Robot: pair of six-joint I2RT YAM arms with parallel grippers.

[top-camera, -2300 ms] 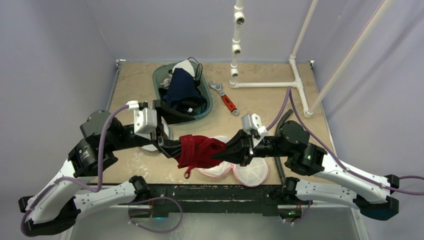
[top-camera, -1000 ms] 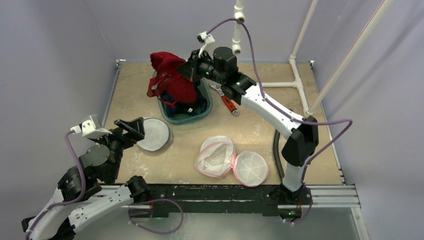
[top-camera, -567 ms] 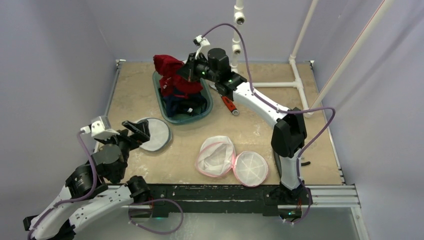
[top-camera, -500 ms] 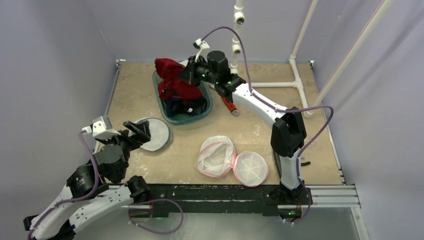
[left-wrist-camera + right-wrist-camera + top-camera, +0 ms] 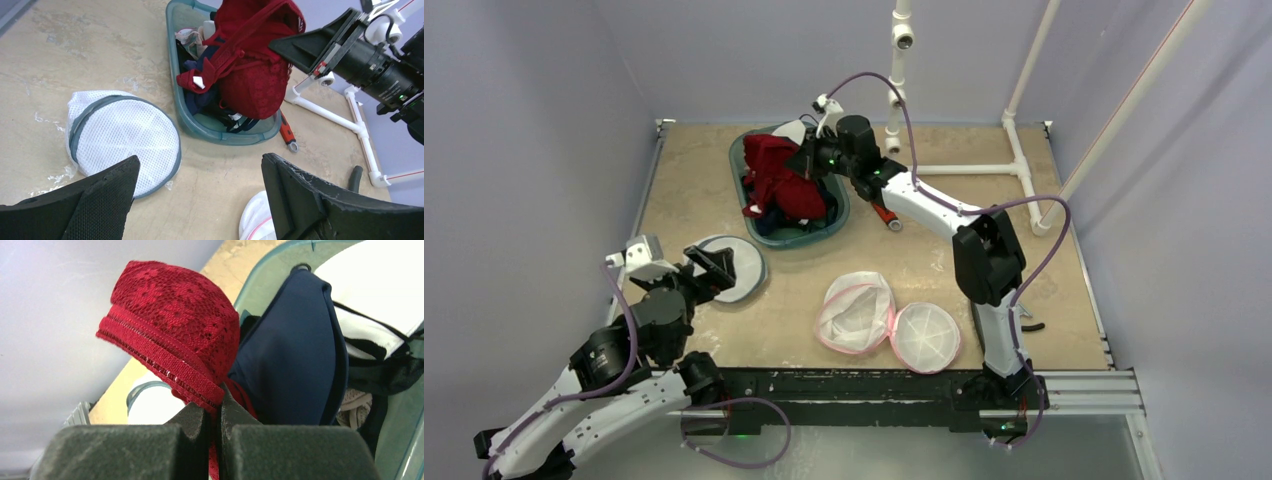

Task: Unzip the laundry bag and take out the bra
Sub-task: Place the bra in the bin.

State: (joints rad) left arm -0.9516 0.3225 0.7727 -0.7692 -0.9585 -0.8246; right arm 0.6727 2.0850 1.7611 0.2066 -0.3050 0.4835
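Note:
A red lace bra point(image 5: 776, 176) hangs from my right gripper point(image 5: 809, 165), which is shut on its band over the teal basket point(image 5: 836, 214) at the back of the table; it also shows in the right wrist view point(image 5: 176, 335) and the left wrist view point(image 5: 255, 65). The laundry bag point(image 5: 857, 312), white mesh with pink trim, lies open near the front, its round lid point(image 5: 925, 338) beside it. My left gripper point(image 5: 707, 268) is open and empty above a grey-rimmed mesh disc point(image 5: 736, 270).
The basket holds a navy garment point(image 5: 295, 360) and white items point(image 5: 372, 295). A red-handled wrench point(image 5: 879, 203) lies right of the basket. A white pipe frame point(image 5: 1014, 160) stands at the back right. A black tube point(image 5: 980, 325) lies right of the lid.
My right gripper has lowered the red bra from above the laundry bag to over the basket. My left arm has moved well down towards the mesh disc, still open.

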